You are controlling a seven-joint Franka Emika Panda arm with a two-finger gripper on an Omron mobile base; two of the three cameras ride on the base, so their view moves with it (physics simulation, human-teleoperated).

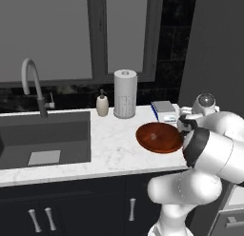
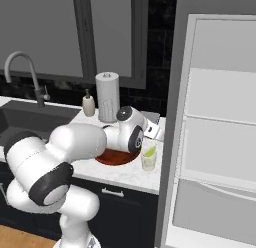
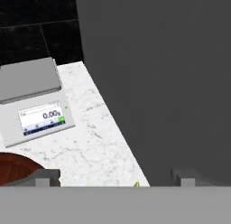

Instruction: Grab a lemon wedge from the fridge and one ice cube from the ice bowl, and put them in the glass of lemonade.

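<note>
Nearest my hand camera, the two dark fingertips (image 3: 45, 174) of the gripper (image 3: 116, 178) stood far apart at the bottom of the picture, jaws spread with nothing between them, and a sliver of yellow-green showed just above the lower edge, which I took for the lemon wedge (image 3: 136, 184). From the right base camera I saw that wedge sitting in the glass of lemonade (image 2: 149, 158), which stood on the marble worktop (image 1: 112, 149) close to its front edge and just beside the ice bowl (image 1: 159, 137). I judged the lemon half of the job done and the ice cube not yet fetched; I could not make out any cubes in the bowl from these views. My worry was the glass: it stood right under the hand, near the worktop's edge and close to the fridge (image 2: 215, 127), whose door hung open showing white shelves. A careless swing toward the bowl could have clipped the rim and tipped the glass off the front. The digital scale (image 3: 35, 101) sat behind on the worktop, well apart from the bowl's near side, and the paper-towel roll (image 1: 125, 93) and soap bottle (image 1: 102, 104) stood further back by the wall. Open room lay to the left across bare marble toward the sink (image 1: 45, 142); to the right, the grey fridge side hemmed the hand in.
</note>
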